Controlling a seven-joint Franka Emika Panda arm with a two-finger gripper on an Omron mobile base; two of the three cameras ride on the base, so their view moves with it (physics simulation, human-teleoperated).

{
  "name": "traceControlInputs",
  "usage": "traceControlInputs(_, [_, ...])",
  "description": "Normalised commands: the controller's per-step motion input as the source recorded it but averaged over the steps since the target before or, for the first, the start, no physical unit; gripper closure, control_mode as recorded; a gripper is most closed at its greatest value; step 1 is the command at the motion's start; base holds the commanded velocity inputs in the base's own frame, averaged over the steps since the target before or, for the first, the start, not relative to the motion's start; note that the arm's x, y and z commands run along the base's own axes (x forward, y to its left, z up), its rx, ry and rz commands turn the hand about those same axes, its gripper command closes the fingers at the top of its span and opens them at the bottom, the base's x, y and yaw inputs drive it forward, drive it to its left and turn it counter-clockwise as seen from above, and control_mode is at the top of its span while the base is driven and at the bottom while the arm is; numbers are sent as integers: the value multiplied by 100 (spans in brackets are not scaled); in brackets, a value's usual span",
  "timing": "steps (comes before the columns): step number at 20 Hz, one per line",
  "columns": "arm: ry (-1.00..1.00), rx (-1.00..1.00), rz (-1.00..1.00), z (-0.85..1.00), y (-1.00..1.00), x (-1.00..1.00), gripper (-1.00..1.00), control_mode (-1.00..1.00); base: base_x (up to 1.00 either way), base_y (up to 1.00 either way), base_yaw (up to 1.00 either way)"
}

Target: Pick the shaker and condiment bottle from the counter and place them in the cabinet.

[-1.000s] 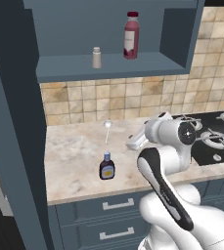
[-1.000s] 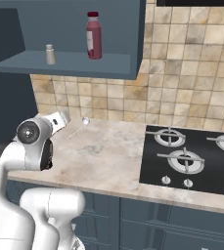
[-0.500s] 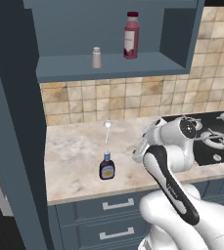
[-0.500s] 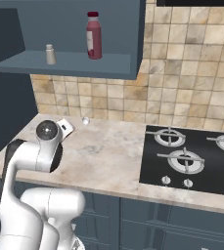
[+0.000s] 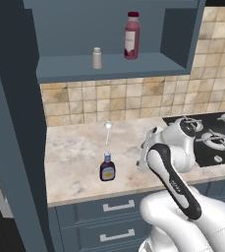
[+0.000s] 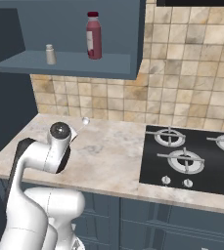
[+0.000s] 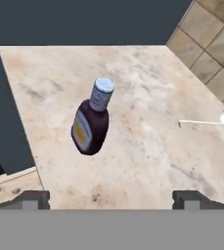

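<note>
On counter (image 5: pixel 74 147), near edge: condiment bottle (image 7: pixel 91 118) upright | gripper (image 7: pixel 111 199) has swung round beside it, fingers wide, empty | shaker (image 5: pixel 98 58) in cabinet (image 5: pixel 114 69) (half done).

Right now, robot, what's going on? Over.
Tool open, empty, beside the bottle. Bottle upright on counter. Shaker already in cabinet. Spoon nearby, not blocking.

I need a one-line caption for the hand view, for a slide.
Open gripper above the counter, facing the upright condiment bottle; a spoon lies nearby.
</note>
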Motion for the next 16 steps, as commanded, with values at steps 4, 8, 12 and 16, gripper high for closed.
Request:
traceControlInputs(4, [9, -2, 16, -49, -1, 0, -100, -100, 0, 0, 0])
traceControlInputs(8, [8, 0, 16, -46, -2, 0, -100, -100, 0, 0, 0])
traceControlInputs(12, [4, 0, 15, -31, 0, 0, -100, -100, 0, 0, 0])
traceControlInputs(16, [0, 0, 8, -7, 0, 0, -100, -100, 0, 0, 0])
